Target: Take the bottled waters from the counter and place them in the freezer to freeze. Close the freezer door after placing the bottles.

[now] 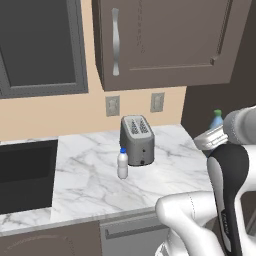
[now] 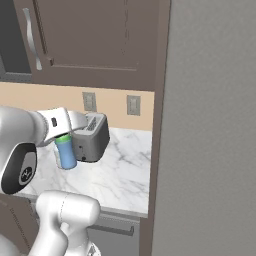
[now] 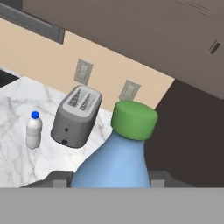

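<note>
Hand view puts the blue bottle [image 3: 118,162] right in front of us, its green cap up, with our dark fingers [image 3: 54,178] pressed against its sides low in the picture: our gripper [image 3: 111,180] is pinching this bottle. From the right base camera we see the same bottle [image 2: 65,152] hanging under our hand, lifted above the counter [image 2: 120,175] and just in front of the grey toaster [image 2: 90,136]. From the left base camera its green cap and blue shoulder [image 1: 216,119] peek out behind our arm, at the right end of the marble.

We see the white bottle [image 1: 122,163] with the blue cap standing upright on the counter [image 1: 90,185], just beside the toaster [image 1: 137,140] on its left front corner. The black sink [image 1: 25,175] sits well to its left. Along the right of the right base picture we have the tall grey freezer door [image 2: 210,130], flat and shut.
</note>
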Controlling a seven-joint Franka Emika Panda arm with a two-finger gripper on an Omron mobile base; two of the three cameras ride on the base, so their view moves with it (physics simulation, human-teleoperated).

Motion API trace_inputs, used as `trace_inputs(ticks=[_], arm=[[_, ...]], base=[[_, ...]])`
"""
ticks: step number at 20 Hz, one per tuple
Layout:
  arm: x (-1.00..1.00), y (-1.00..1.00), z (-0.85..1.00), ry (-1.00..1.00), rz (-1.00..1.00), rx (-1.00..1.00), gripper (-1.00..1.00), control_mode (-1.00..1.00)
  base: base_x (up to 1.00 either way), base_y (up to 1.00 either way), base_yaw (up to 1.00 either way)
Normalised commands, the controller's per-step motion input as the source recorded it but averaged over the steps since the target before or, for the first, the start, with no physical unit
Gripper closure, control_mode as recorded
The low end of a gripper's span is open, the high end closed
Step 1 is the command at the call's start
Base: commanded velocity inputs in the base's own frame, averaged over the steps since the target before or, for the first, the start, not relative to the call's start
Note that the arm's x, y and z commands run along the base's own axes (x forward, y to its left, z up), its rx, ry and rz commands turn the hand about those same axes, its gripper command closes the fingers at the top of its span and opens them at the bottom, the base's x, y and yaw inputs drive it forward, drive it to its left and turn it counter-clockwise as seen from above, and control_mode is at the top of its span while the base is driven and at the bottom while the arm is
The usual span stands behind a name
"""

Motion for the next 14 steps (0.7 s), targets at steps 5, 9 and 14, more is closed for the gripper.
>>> trace_inputs(ticks=[5, 9, 14], arm=[[0.0, 0.0, 0.0, 0.0, 0.0, 0.0, 1.0, -1.0], [0.0, 0.0, 0.0, 0.0, 0.0, 0.0, 1.0, -1.0], [-0.01, 0.0, -0.01, 0.0, 0.0, 0.0, 1.0, -1.0]], base=[[0.0, 0.0, 0.0], [0.0, 0.0, 0.0], [0.0, 0.0, 0.0]])
